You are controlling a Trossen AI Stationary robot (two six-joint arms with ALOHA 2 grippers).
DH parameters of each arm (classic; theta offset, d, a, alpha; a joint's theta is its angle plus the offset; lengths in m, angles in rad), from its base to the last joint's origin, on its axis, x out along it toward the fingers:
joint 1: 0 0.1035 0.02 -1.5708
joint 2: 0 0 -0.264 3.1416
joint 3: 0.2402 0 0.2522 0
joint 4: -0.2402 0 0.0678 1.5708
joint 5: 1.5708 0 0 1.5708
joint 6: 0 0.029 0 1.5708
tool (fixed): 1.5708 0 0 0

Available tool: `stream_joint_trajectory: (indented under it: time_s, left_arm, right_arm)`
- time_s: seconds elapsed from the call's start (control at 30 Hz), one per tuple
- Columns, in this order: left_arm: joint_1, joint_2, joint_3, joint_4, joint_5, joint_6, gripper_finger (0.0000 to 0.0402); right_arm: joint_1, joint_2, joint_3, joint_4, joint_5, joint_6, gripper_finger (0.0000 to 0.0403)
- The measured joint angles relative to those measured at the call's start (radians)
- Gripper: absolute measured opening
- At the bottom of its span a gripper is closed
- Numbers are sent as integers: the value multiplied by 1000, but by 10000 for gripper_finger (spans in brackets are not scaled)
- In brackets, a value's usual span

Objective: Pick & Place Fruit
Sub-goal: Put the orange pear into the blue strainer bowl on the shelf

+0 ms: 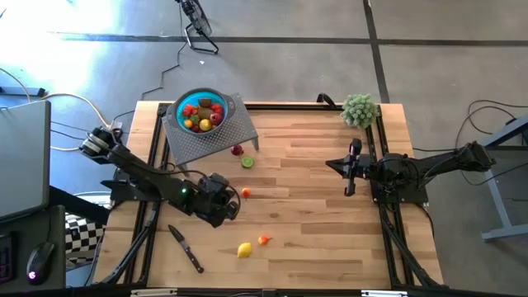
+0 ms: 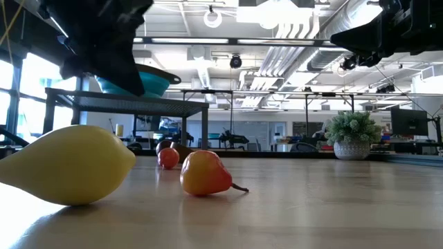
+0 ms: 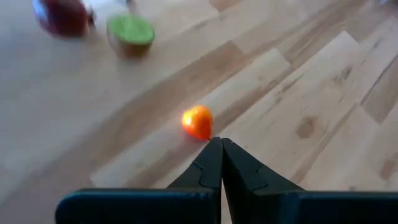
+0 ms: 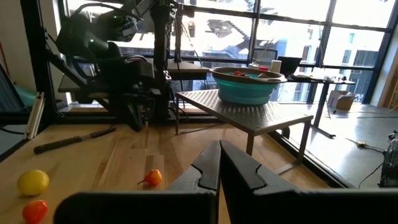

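Bench (image 1: 330, 214) of pale wood carries a metal rack (image 1: 216, 132) at its back left, with a teal bowl (image 1: 183, 106) of fruit on top. Both arms' fingers are clenched on nothing: the left fingers (image 1: 235, 200) hover just beside a small orange fruit (image 1: 246, 192), the right fingers (image 1: 349, 167) wait over the bench's right side. A yellow lemon (image 1: 244, 249) lies near the front edge.
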Motion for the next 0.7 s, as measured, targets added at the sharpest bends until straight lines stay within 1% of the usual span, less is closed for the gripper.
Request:
stream_joint_trajectory:
  time_s: [0.1, 0.2, 0.27, 0.37, 0.47, 0.57, 0.63, 0.7]
  left_arm:
    - [20, 7, 0, 2, 75, -59, 1]
    - [35, 12, 0, 16, 142, -60, 1]
    - [42, 14, 0, 16, 166, -34, 1]
    - [44, 13, 0, 30, 161, 13, 1]
    - [43, 14, 0, 28, 115, 36, 1]
    - [44, 13, 0, 20, 91, 33, 2]
    - [49, 13, 0, 21, 91, 33, 10]
    - [64, 15, 0, 21, 110, 33, 28]
  right_arm:
    - [0, 0, 0, 0, 0, -26, 2]
    - [0, 0, 0, 3, 1, -64, 2]
    - [0, 0, 0, 8, 1, -83, 2]
    - [0, 0, 0, 7, 1, -100, 2]
    - [0, 0, 0, 7, 1, -100, 2]
    - [0, 0, 0, 7, 1, -100, 2]
    - [0, 0, 0, 7, 1, -100, 2]
    - [0, 0, 0, 7, 1, -100, 2]
